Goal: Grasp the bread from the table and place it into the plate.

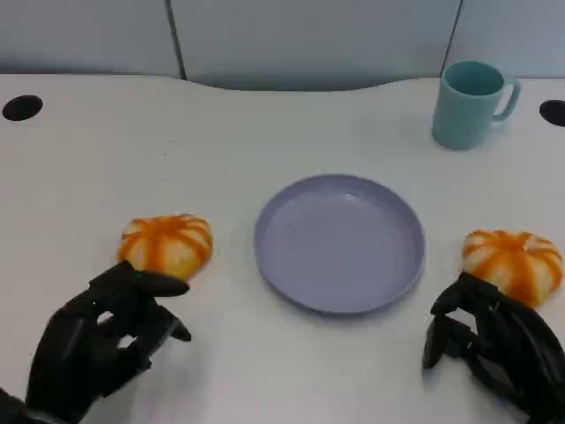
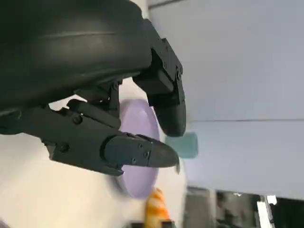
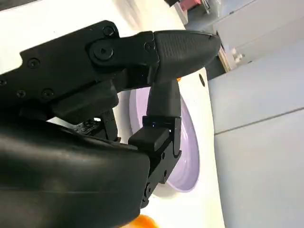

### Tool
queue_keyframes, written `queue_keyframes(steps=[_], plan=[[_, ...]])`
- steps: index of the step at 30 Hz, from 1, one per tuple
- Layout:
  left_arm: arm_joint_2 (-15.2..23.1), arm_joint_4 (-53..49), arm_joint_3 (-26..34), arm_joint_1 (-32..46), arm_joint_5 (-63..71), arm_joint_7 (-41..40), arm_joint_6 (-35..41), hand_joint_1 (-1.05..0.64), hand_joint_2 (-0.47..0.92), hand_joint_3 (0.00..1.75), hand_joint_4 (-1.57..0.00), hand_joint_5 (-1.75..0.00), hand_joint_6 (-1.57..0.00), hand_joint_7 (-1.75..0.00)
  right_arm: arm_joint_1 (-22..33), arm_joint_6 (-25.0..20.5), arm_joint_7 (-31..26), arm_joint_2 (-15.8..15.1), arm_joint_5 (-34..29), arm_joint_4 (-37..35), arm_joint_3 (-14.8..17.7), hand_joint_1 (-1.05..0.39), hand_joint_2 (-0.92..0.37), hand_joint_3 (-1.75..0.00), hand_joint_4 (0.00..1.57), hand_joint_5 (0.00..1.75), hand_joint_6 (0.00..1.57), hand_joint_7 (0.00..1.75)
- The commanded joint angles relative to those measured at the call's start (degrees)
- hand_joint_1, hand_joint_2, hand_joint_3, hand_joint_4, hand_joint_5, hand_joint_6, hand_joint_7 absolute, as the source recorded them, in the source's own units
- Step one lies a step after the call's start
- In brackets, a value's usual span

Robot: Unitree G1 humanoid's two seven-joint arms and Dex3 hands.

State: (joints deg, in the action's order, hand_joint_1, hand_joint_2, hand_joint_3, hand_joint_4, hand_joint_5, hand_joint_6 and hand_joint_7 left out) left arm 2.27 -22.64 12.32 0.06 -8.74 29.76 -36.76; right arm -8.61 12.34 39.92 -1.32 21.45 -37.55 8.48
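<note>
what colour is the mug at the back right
The mug is light teal, seen best in the head view.

white table: plate, two breads, mug.

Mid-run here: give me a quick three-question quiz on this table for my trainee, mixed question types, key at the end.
1. True or false: the plate already holds a bread roll.
2. Multiple choice: the teal mug stands at the table's A) far right, B) near left, C) centre.
3. Fill in: the left hand sits just short of the left bread roll, and the right hand sits just short of the ____ bread roll.

Key: 1 false, the plate is bare and both rolls lie on the table beside it; 2 A; 3 right.
</note>
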Motion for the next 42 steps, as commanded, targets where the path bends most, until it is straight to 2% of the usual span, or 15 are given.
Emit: queue_keyframes(steps=[1, 4, 6, 8, 12, 15, 18, 22, 25, 33, 42], plan=[[5.33, 1.15, 0.16, -1.09, 16.34, -11.5, -10.2, -0.4, 0.92, 0.14, -0.55, -0.55, -0.63, -0.07, -0.21, -1.24, -0.16, 0.1, 0.15, -0.31, 0.19, -0.56, -0.92, -0.35, 0.57, 1.75, 0.56, 1.4], [8.32, 1.72, -0.11, -2.05, 26.62, -19.63, -13.62, -0.39, 0.92, 0.07, -0.5, -0.44, -0.59, -0.02, -0.63, -1.6, -0.04, 0.34, 0.44, -0.64, 0.39, -0.56, -0.92, -0.34, 0.59, 1.75, 0.57, 1.4], [11.38, 2.45, -0.38, -3.05, 34.61, -25.28, -14.7, -0.37, 0.92, 0.05, -0.4, -0.36, -0.44, 0.0, -0.64, -1.14, -0.13, 0.39, -0.02, -0.83, 0.28, -0.57, -0.92, -0.33, 0.59, 1.74, 0.57, 1.39], [14.0, 3.05, -1.06, -3.79, 40.73, -30.06, -14.57, -0.39, 0.92, 0.03, -0.33, -0.29, -0.37, 0.0, -0.74, -0.85, -0.08, 0.37, -0.34, -1.11, 0.21, -0.57, -0.92, -0.33, 0.59, 1.74, 0.57, 1.39], [17.83, 6.72, -3.22, -4.57, 49.93, -36.74, -9.35, -0.49, 0.92, 0.02, -0.22, -0.2, -0.33, 0.0, -0.84, -1.38, 0.02, 0.36, -0.23, -1.16, 0.21, -0.56, -0.92, -0.33, 0.59, 1.74, 0.59, 1.38], [20.53, 9.88, -5.51, -5.61, 55.15, -38.6, -4.2, -0.56, 0.91, 0.01, -0.16, -0.16, -0.3, 0.0, -0.88, -1.56, 0.13, 0.27, -0.26, -1.04, 0.14, -0.55, -0.92, -0.33, 0.59, 1.74, 0.59, 1.39], [22.29, 13.05, -7.75, -6.27, 58.08, -37.8, 1.67, -0.63, 0.91, 0.01, -0.1, -0.13, -0.25, 0.0, -0.89, -1.79, 0.11, 0.31, -0.1, -1.04, 0.27, -0.55, -0.92, -0.32, 0.59, 1.74, 0.6, 1.39], [25.0, 16.49, -11.31, -8.11, 59.1, -30.33, 10.23, -0.71, 0.92, 0.04, -0.04, -0.1, -0.17, 0.0, -0.79, -1.1, 0.3, 0.13, -0.48, -1.13, 0.13, -0.55, -0.92, -0.33, 0.58, 1.75, 0.58, 1.4], [26.56, 12.87, -14.96, -12.21, 59.78, -28.31, 13.71, -0.75, 0.91, 0.03, -0.06, -0.12, -0.19, -0.01, -0.66, -0.79, -0.04, 0.22, -0.63, -1.09, 0.16, -0.56, -0.92, -0.33, 0.58, 1.75, 0.58, 1.41], [28.29, 4.54, -22.75, -20.14, 59.59, -26.05, 18.21, -0.73, 0.9, 0.01, -0.06, -0.13, -0.19, -0.01, -0.19, -1.18, -0.19, 0.0, -0.61, -0.33, 0.18, -0.56, -0.92, -0.34, 0.57, 1.75, 0.57, 1.41], [26.95, -8.33, -30.08, -29.55, 57.33, -22.92, 19.78, -0.71, 0.89, 0.0, -0.04, -0.13, -0.19, 0.0, 0.3, -0.8, -0.09, 0.04, -0.54, 0.01, 0.29, -0.56, -0.92, -0.33, 0.58, 1.75, 0.57, 1.41]])
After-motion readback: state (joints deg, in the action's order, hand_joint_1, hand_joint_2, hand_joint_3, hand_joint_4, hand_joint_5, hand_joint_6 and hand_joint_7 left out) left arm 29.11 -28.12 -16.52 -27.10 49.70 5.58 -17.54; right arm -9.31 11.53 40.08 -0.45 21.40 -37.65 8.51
